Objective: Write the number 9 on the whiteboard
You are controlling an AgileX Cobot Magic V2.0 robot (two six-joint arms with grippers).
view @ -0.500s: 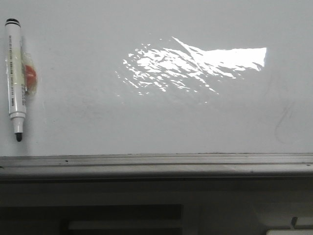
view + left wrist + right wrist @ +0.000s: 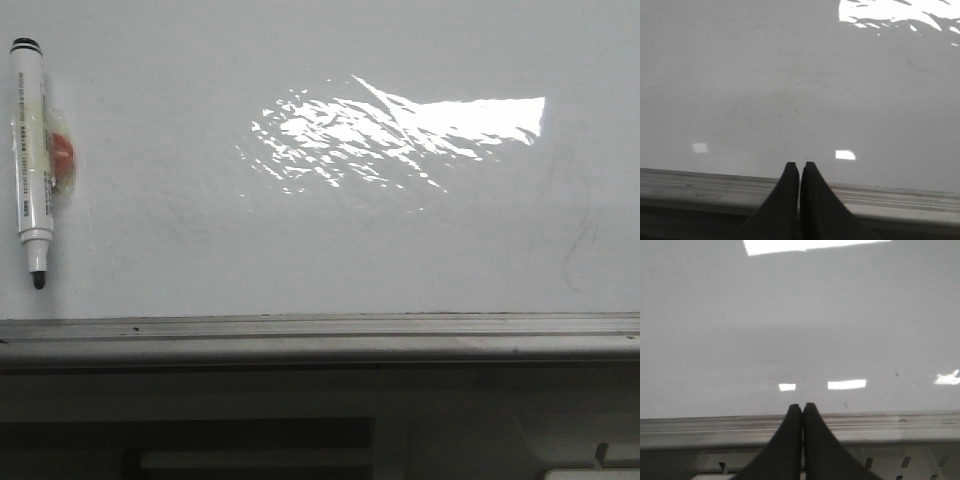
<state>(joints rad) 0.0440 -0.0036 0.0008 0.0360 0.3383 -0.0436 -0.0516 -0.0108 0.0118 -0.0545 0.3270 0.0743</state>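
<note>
— One whiteboard (image 2: pixel 320 260), glossy white-grey, lying flat and filling most of the front view. Bright glare patch (image 2: pixel 400 130) right of centre. Bordered along the near side by a grey metal edge strip (image 2: pixel 320 328).

— Any number 9 on it?

— Cannot make one out. Only faint grey smudges, among them a thin curved mark (image 2: pixel 580 250) far right, too pale to read as a digit.

— Anything resting on that surface?

— Yes: a marker (image 2: pixel 30 160) at the far left, white barrel, black cap end pointing away, dark tip (image 2: pixel 38 281) pointing toward the edge strip. Uncapped. Lying apart from both grippers. Something orange-red (image 2: pixel 62 150) tucked against the barrel under a clear wrapping; hard to identify.

— And the left gripper?

— Left gripper (image 2: pixel 800 167) closed, black fingers (image 2: pixel 788 185) pressed together with only a hairline seam between, holding nothing. Positioned over the edge strip, tips reaching just onto the board.

— Right one?

— Right gripper (image 2: pixel 802 407) likewise closed tight, fingers (image 2: pixel 816 430) touching, empty. Also sitting over the metal strip at the board's near side, with small light reflections (image 2: pixel 846 384) on the gloss just ahead of the tips. Neither gripper visible from the front.
</note>
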